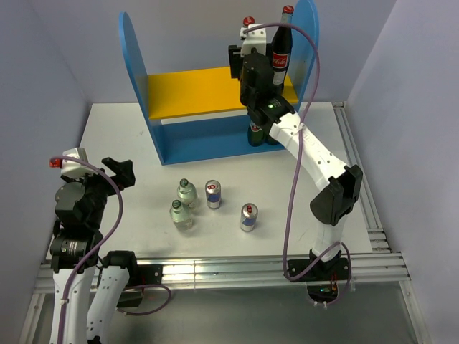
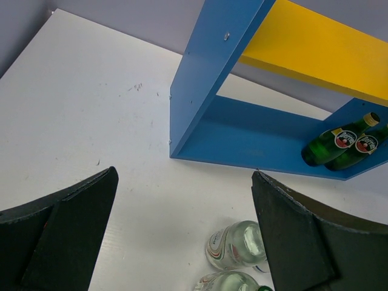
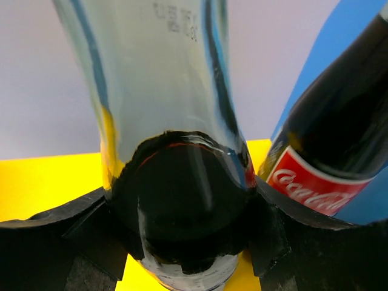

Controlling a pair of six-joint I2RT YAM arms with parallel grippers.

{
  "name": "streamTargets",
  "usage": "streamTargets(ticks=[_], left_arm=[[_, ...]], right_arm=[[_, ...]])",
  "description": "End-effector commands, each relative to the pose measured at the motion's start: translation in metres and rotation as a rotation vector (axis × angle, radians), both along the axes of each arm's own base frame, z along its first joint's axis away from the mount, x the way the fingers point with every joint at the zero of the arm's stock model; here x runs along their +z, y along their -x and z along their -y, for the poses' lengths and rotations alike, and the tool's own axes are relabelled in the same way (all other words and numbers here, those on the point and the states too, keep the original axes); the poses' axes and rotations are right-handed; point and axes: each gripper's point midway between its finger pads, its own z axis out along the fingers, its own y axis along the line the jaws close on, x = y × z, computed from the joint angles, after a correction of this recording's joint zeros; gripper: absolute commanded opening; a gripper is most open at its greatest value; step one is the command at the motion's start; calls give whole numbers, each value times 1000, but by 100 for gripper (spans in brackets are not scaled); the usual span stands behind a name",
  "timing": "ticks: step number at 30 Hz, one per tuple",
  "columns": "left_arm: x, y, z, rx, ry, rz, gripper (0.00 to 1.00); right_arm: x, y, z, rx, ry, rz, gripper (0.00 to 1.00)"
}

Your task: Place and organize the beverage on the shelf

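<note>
Right gripper (image 3: 188,242) pinched on the middle of a cola bottle (image 3: 163,91), held upright over the right part of the shelf's (image 1: 136,72) yellow upper board (image 1: 193,89). Cannot tell whether its base touches the board.
Second cola bottle (image 1: 281,50) just beside it, by the shelf's right panel.
Two green glass bottles (image 2: 330,142) on the shelf base, right end.
On the table (image 1: 122,136) in front of the shelf: two clear green-capped bottles (image 1: 186,192), two cans (image 1: 213,193).
Left gripper (image 1: 118,174) spread wide, empty, well apart from the shelf, front left.

The shelf (image 1: 133,72) is showing blue with a yellow board (image 1: 190,89); the dark cola bottle (image 1: 280,61) is wearing red; cans (image 1: 213,194) are gleaming blue-silver
</note>
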Motion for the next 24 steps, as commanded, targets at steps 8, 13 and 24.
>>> streamTargets(ticks=[8, 13, 24], left_arm=[[9, -2, 1, -17, -15, 30, 99], [10, -2, 1, -17, -16, 33, 99], [7, -3, 2, -25, -17, 27, 99]], right_arm=[[97, -5, 44, -22, -190, 278, 0], [92, -11, 52, -36, -186, 277, 0], [74, -20, 62, -68, -183, 259, 6]])
